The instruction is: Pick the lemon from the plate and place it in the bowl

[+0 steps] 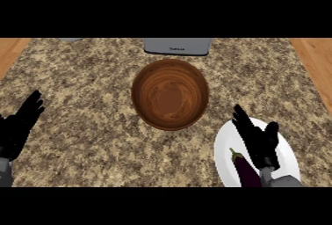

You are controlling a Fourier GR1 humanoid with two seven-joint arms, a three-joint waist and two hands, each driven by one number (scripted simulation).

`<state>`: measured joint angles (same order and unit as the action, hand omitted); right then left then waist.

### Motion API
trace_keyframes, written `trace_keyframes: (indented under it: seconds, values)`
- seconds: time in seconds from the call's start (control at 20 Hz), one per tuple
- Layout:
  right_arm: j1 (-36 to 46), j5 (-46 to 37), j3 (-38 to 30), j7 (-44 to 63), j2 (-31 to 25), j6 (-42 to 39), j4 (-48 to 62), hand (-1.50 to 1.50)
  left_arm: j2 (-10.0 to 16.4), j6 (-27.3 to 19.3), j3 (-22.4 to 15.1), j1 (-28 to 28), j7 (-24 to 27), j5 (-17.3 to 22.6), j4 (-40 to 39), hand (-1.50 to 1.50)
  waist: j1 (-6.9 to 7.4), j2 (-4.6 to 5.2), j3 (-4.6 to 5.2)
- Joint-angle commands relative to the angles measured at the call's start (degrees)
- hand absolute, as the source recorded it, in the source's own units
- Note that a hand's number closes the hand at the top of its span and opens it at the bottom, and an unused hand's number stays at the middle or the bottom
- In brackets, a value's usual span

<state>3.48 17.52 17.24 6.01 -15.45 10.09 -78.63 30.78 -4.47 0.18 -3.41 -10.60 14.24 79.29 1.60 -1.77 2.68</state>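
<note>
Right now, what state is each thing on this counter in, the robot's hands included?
Bowl: upright, empty.
Plate: lying flat, carrying an eggplant; no lemon shows.
Eggplant: lying on the plate, not held.
Right hand: open, fingers straight, over the plate beside the eggplant.
Left hand: open, resting at the view's left edge.
Grey box: behind the bowl, partly cut off; state unclear.

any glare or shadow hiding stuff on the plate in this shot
Head view: no glare on the white plate; the wooden bowl lightens toward its centre; only the right hand, not shadow, covers part of the plate, next to the purple eggplant.
</note>
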Motion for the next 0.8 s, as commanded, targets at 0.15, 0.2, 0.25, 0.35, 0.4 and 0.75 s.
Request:
trace_keyframes:
  seconds: [0.15, 0.2, 0.25, 0.35, 0.4, 0.75]
  values:
    - [1.9, -1.7, -7.9, -8.7, -8.9, -1.3, -8.2, 1.50, -7.2, 3.4, -6.8, -2.6, 6.4, -0.1, 6.8, 0.00, -3.91, 1.00, -2.62]
    - [2.9, -1.5, -9.2, -10.0, -9.6, -1.4, -9.9, 1.50, -8.1, 4.0, -8.7, -4.1, 8.7, -1.3, 8.0, 0.00, -4.88, 0.85, -2.59]
    - [2.3, -1.6, -11.3, -13.8, -10.7, -1.5, -11.1, 1.50, -9.3, 4.8, -10.3, -4.8, 9.4, -1.2, 9.7, 0.00, -6.17, 0.48, -2.67]
    - [1.0, -17.7, -8.8, -10.8, -20.4, 5.6, -3.2, 1.50, -10.9, 6.0, -12.4, -3.8, 9.3, -0.7, 9.7, 0.00, -4.42, 1.40, -2.42]
    - [-3.3, -12.9, -9.2, -15.2, -14.4, 5.4, -4.9, 1.50, -13.6, 4.7, -15.3, -4.2, 8.5, -2.3, 11.2, 0.00, -3.44, 1.52, -2.72]
    - [1.1, -19.4, -7.7, -23.6, -17.1, 0.7, 1.8, -1.50, -17.0, 4.3, -17.0, -8.2, 8.3, -5.4, 7.7, 0.00, -1.80, 1.89, -2.67]
